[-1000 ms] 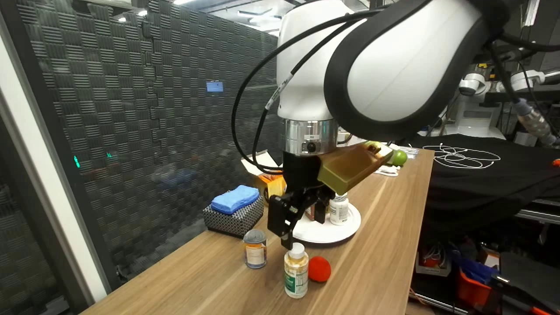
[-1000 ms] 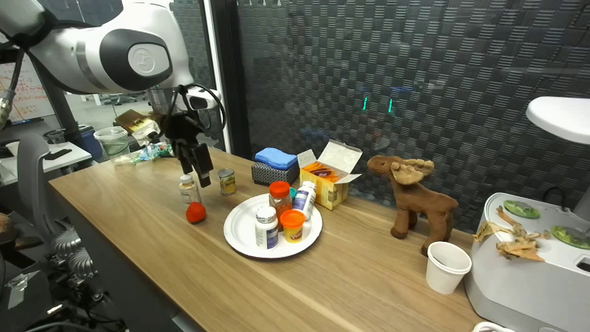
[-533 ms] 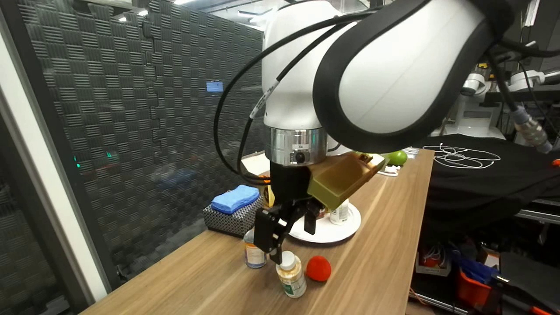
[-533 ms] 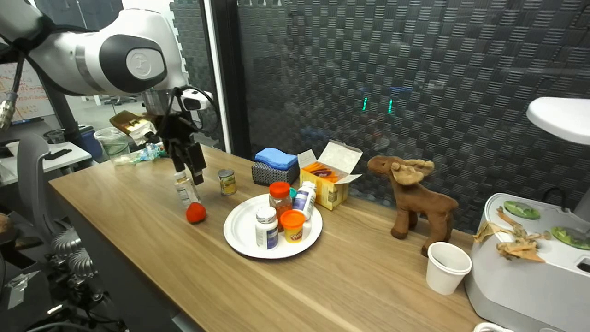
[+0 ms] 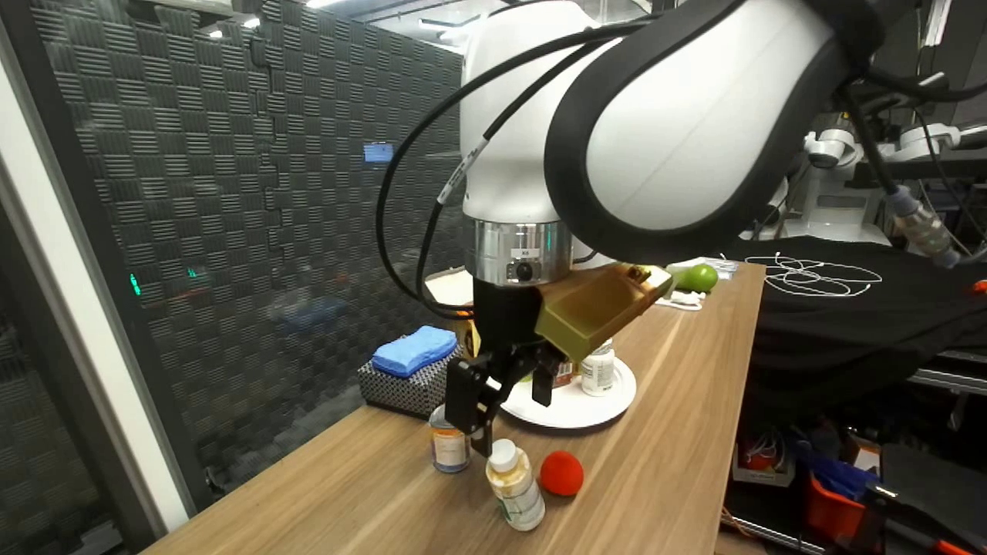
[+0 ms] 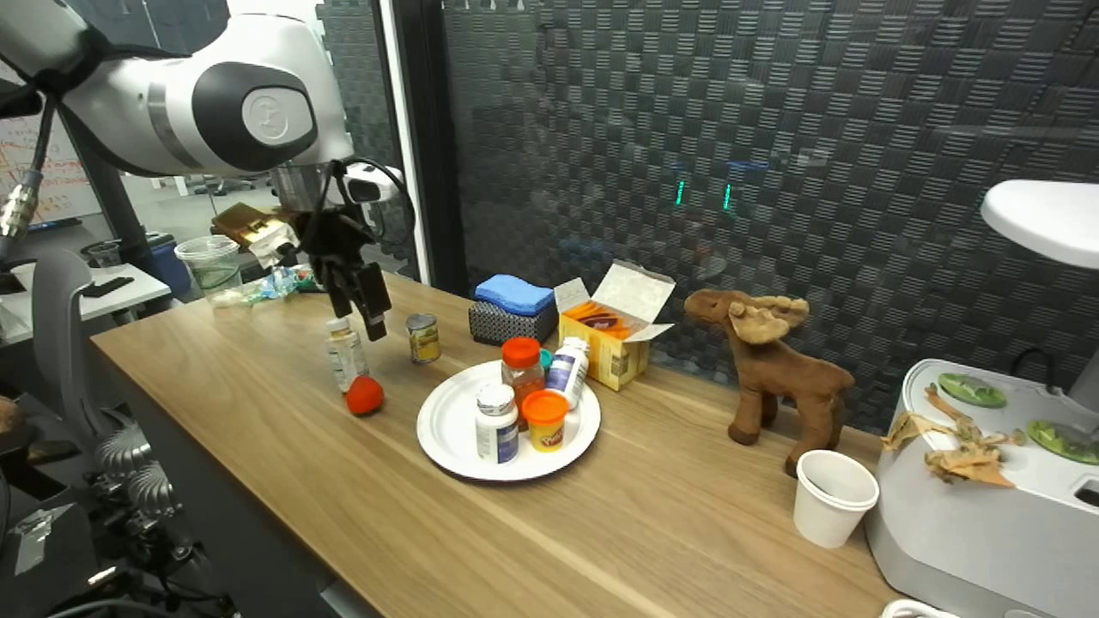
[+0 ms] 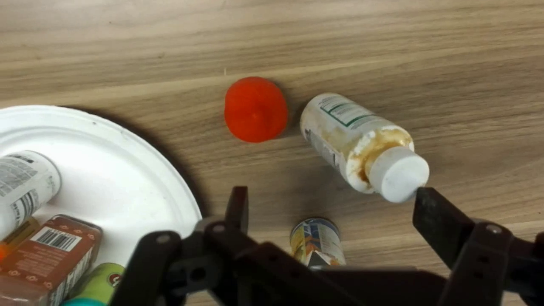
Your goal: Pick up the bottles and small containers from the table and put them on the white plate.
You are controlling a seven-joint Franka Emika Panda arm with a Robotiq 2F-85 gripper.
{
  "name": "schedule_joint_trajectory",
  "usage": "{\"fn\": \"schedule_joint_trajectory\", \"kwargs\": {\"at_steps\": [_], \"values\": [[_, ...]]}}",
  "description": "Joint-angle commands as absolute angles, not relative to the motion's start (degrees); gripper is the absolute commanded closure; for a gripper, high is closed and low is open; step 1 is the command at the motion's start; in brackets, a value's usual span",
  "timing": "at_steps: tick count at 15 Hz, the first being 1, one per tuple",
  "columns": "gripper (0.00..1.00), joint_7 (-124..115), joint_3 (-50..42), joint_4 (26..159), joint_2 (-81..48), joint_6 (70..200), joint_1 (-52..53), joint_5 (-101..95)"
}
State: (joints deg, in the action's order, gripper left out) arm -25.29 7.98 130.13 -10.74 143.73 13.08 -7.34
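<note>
Leaning on the table is a pale bottle with a white cap; in the wrist view the bottle has brown smears round its neck. My gripper is above it, open with nothing held. In the wrist view one fingertip of the gripper meets the edge of the cap; touching, I cannot tell. A short can stands beside the bottle. The white plate bears a white bottle, a tilted white-and-blue bottle, a red-capped jar, an orange tub and a teal-lidded container.
A red ball is close beside the leaning bottle. Behind the plate are a patterned box with a blue cloth and an opened yellow carton. Farther along stand a toy moose and white cups.
In an exterior view my open gripper has shifted left and dipped, then risen slightly. The pale bottle, upright a second ago, now leans. Plate, can and ball have not moved noticeably.
</note>
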Motion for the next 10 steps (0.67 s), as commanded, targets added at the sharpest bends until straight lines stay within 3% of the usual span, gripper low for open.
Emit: {"fn": "schedule_joint_trajectory", "kwargs": {"at_steps": [1, 10], "values": [[0.0, -24.74, 6.97, 129.62, -10.14, 144.26, 12.73, -7.07], [0.0, -24.91, 6.51, 129.47, -9.95, 143.48, 12.77, -6.98]]}}
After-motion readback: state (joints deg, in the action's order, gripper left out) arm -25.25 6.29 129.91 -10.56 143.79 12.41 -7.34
